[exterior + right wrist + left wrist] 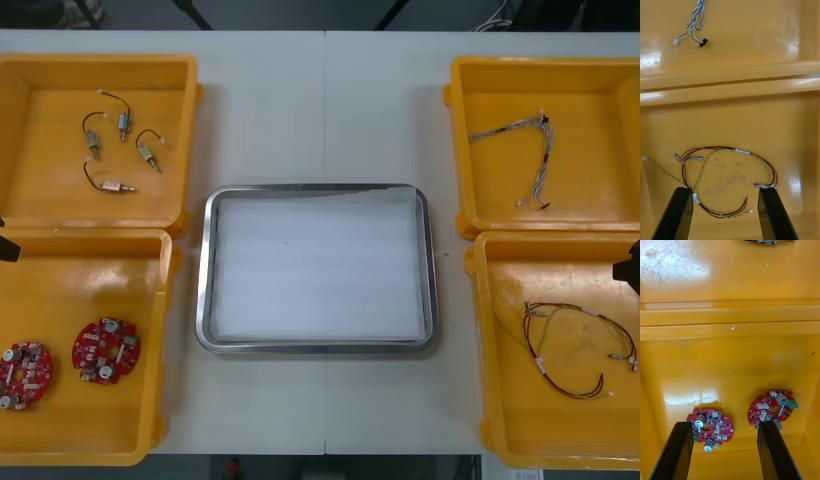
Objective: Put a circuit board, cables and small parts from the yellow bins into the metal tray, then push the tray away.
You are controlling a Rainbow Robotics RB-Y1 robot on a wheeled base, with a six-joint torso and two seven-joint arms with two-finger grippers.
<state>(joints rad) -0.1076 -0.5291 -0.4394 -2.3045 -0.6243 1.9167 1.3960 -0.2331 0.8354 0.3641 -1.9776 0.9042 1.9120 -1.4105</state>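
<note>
The metal tray (210, 300) is bare, so the first pick is still to come. The left gripper (724, 423), fingers spread, hangs over two round red circuit boards (105, 350) in the yellow bin (90, 290) at the tray's 8 o'clock, and the right gripper (725, 188), likewise spread, hangs over the red and yellow cable (570, 345) at 4 o'clock. Next, I judge, either must drop to straddle a board's edge or a cable loop, then close. Small metal parts (120, 150) lie at 10 o'clock and a twisted blue and white cable (530, 150) at 2 o'clock; the light table (320, 110) is seamed, with dark floor (300, 12) beyond.
</note>
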